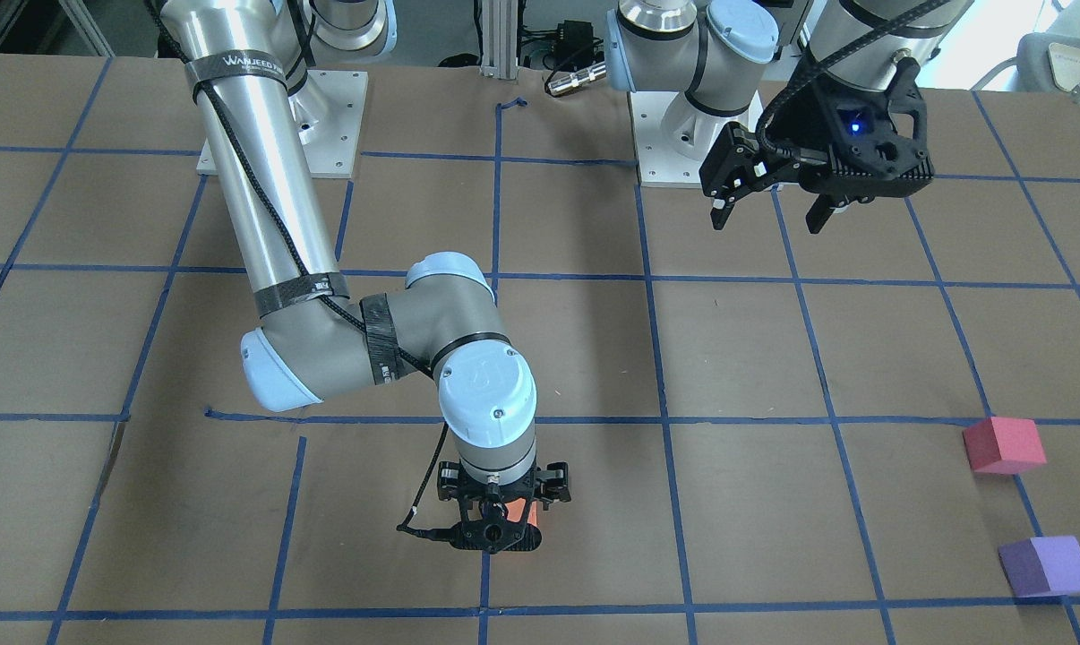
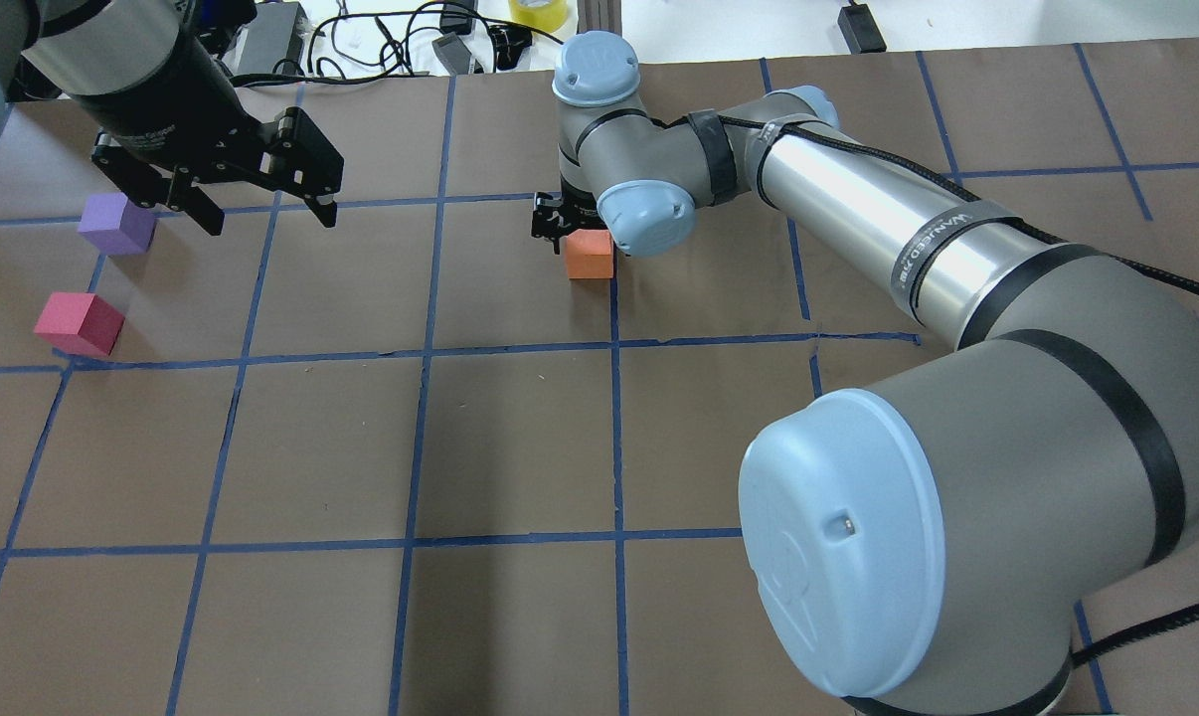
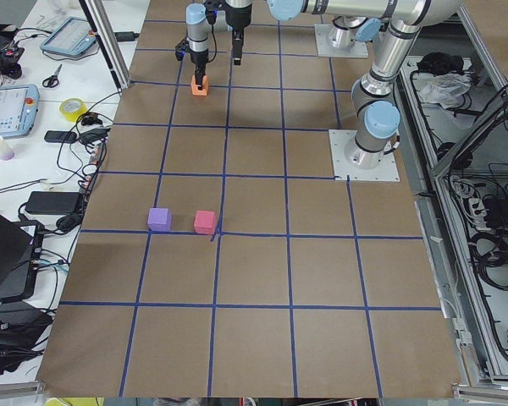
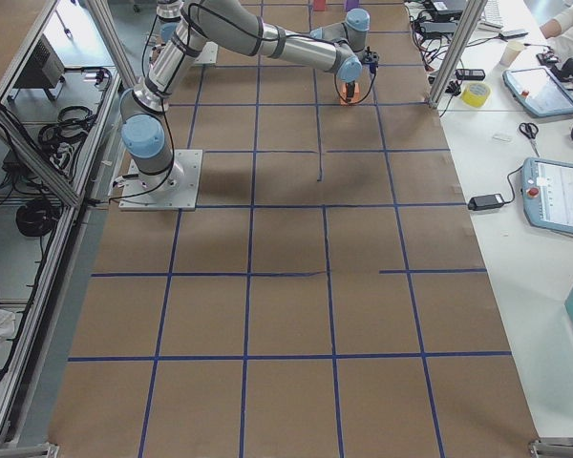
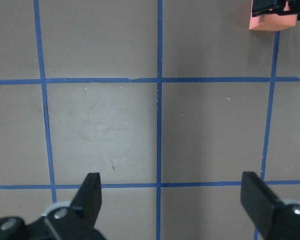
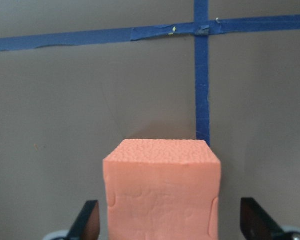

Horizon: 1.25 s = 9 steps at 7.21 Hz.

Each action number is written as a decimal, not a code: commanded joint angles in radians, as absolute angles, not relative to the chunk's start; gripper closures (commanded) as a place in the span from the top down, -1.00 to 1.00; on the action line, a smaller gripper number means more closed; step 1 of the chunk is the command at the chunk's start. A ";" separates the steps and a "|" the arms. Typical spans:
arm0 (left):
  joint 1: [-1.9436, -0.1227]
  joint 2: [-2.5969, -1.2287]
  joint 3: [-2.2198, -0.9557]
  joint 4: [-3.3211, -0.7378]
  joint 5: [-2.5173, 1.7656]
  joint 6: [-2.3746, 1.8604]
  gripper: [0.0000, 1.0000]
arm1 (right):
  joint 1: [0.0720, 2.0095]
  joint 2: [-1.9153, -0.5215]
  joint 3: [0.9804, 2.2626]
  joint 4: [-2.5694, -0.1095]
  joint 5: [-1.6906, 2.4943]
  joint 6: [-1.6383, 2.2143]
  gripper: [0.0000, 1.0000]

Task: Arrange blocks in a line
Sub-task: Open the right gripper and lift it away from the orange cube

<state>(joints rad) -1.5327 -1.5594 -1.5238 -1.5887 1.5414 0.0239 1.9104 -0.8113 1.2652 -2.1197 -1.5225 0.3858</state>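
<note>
Wrist views downward, sharing orange block [image 6: 162, 195]

Right arm [image 2: 858, 199] reaches low, left arm [image 2: 132, 70] hangs raised, both with jaws spread wide

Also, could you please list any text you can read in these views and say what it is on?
"WANJEED", then unreadable letters: on the black strap around the right arm, on its silver tube.
Tablet screens at the side: too small to read.

orange block [image 1: 516, 513]: front view, mostly hidden behind right gripper [image 1: 497, 534] | left wrist view: clipped by top edge | purple block [image 4: 351, 4]: right-side view, tiny, cut off at top
</note>
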 commanded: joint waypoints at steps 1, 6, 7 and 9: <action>-1.534 -1.607 -1.513 -1.536 1.539 0.025 1.00 | 1.893 -0.886 1.253 -2.111 -1.475 0.390 1.00; -1.603 -1.869 -1.428 -1.295 1.540 0.029 1.00 | 1.688 -1.186 1.295 -1.678 -1.568 0.111 1.00; -1.629 -1.938 -1.428 -1.214 1.542 0.023 1.00 | 1.631 -1.268 1.296 -1.582 -1.565 0.024 1.00; -1.704 -2.047 -1.369 -1.160 1.542 0.015 1.00 | 1.595 -1.412 1.321 -1.420 -1.566 -0.032 1.00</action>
